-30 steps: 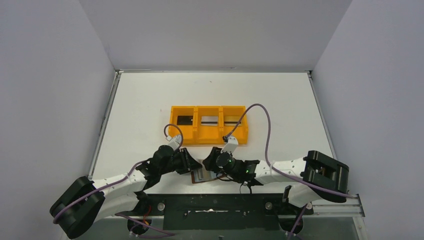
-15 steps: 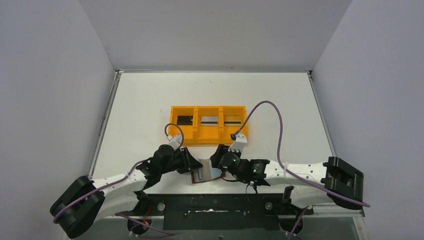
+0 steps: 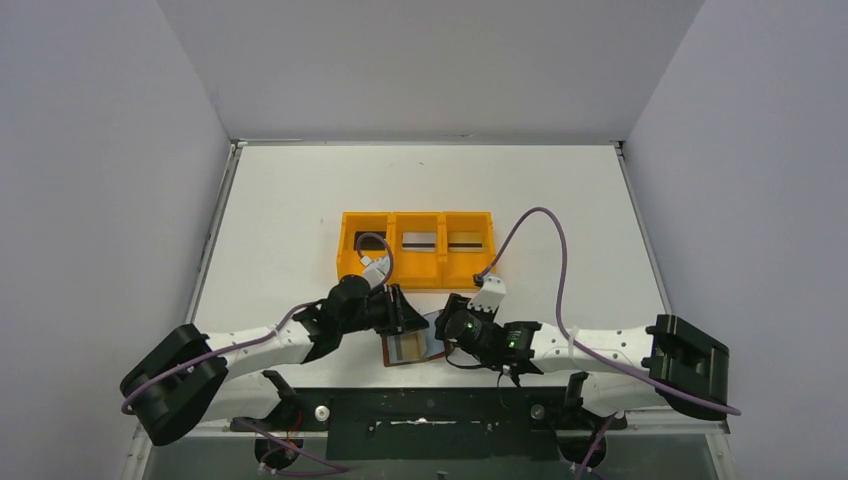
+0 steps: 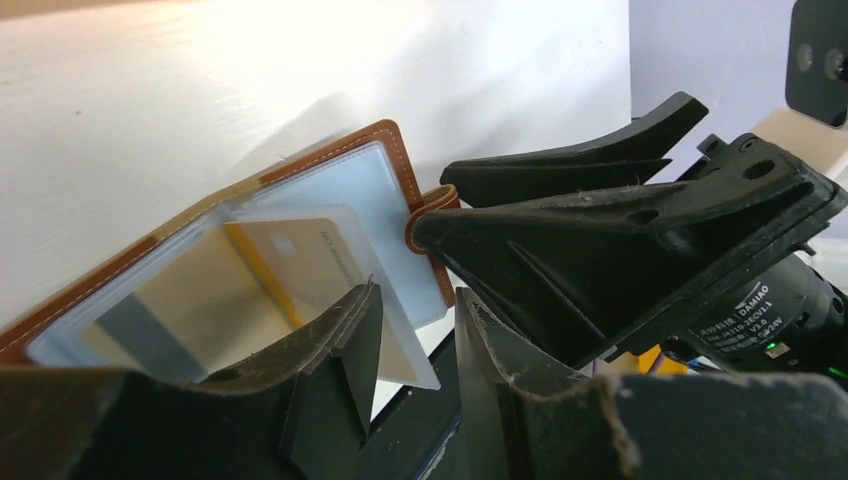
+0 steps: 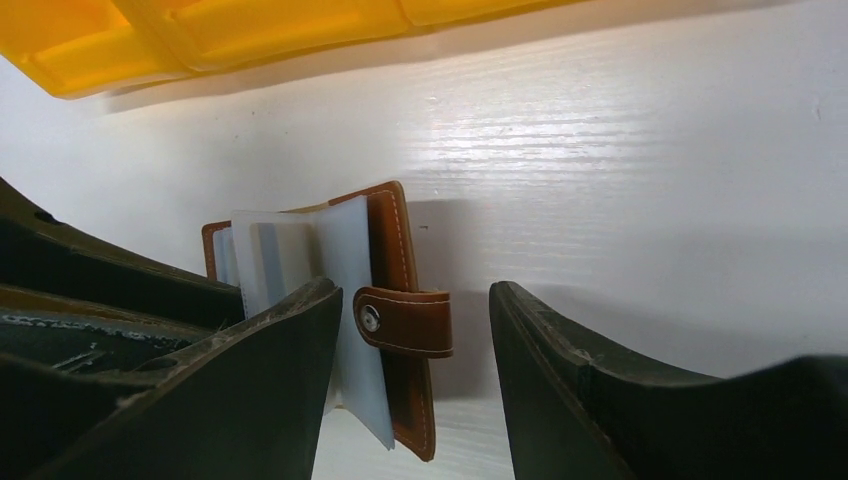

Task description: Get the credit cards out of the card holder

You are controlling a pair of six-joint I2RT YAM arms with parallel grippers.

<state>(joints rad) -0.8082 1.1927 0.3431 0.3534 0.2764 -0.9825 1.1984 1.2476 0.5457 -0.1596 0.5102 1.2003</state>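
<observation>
The brown leather card holder (image 3: 408,348) lies open on the table near the front edge, between my two grippers. In the left wrist view its pale blue-grey pockets (image 4: 340,200) show a tan-gold card (image 4: 300,262) inside. My left gripper (image 4: 415,350) is slightly open, and the corner of a clear pocket leaf sits between its fingers. My right gripper (image 5: 415,340) is open, with the snap tab (image 5: 405,322) between its fingers, touching neither. A silvery card (image 3: 419,240) and a tan card (image 3: 466,240) lie in the orange tray (image 3: 416,270). The black card is partly hidden by a cable.
The orange three-compartment tray stands just beyond both grippers, also along the top of the right wrist view (image 5: 250,30). The table's front edge and the black base rail (image 3: 420,410) lie right in front of the card holder. Purple cables loop over the tray.
My left gripper has moved right and forward onto the card holder's left side. My right gripper has shifted slightly right. The pocket leaves now stand fanned up.
</observation>
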